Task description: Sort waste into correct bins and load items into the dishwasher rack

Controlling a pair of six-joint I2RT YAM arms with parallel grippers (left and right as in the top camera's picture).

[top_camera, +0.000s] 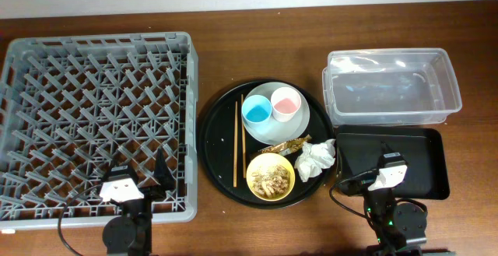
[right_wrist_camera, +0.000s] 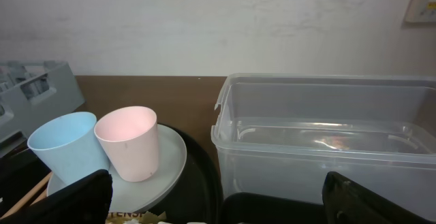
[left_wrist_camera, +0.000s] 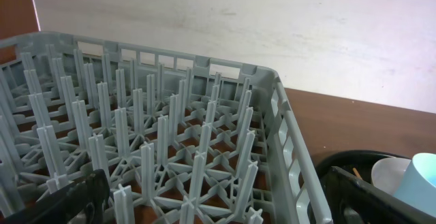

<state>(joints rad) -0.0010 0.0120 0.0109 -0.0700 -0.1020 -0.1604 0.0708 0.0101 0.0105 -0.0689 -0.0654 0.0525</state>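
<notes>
White tissue (top_camera: pixel 316 159) is lying on the round tray (top_camera: pixel 218 124), just beside the foil (top_camera: pixel 286 145) and the bowl (top_camera: pixel 250 174) of scraps (top_camera: pixel 271 181). It is probably the easiest first pick for the right gripper (right_wrist_camera: pixel 216 180). Coming down on the tissue's high middle, pinching it alone and lifting straight up would be cleanest. Both sets of fingers are gaping wide, gripping nothing. The right is hanging over the black rectangular tray (top_camera: pixel 424 159), the left gripper (left_wrist_camera: pixel 211 176) over the rack's (top_camera: pixel 101 40) near corner.
</notes>
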